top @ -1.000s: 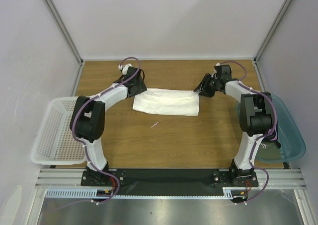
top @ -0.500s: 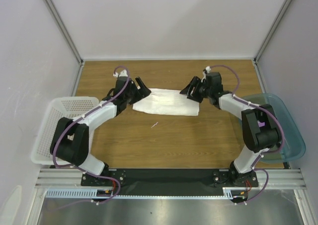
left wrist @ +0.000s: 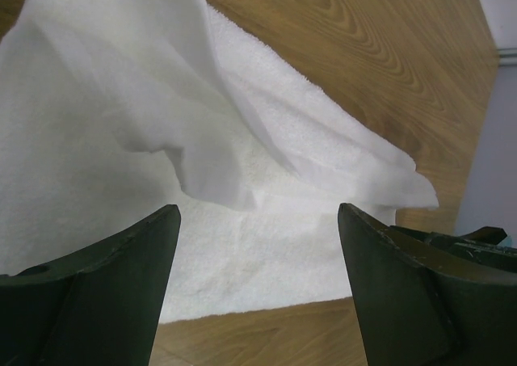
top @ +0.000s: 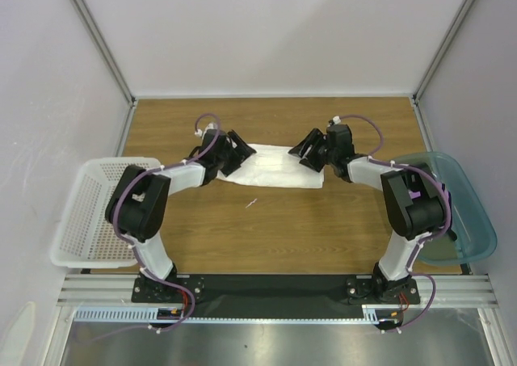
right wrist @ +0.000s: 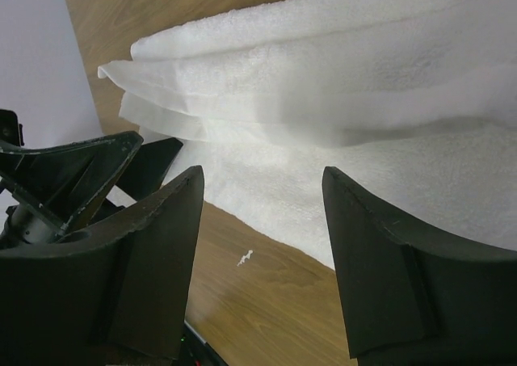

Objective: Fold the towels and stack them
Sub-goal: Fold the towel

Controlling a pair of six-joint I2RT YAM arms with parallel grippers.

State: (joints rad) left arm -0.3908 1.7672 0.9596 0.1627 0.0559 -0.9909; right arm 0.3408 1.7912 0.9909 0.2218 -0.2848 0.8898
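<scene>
Near edge: white basket [top: 89,212] at the left, teal bin [top: 464,220] at the right. Mid-table [top: 283,229]: a tiny white scrap [top: 252,203]. Beyond it, the white towel [top: 275,168] lies folded on the wood, long side running left to right. Compared with a second ago, the left pincer [top: 234,149] and right pincer [top: 311,149] have moved inward over the towel's ends. Both now have their jaws apart and hold nothing. Only the wrist views show the layering: a loose raised flap at the left end, stacked edges at the right.

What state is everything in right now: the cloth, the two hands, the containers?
white towel, folded into a long strip, lying flat on the table.
left hand, open, at the towel's left end.
right hand, open, at the towel's right end.
white basket, empty.
teal bin, a dark object visible inside.
</scene>
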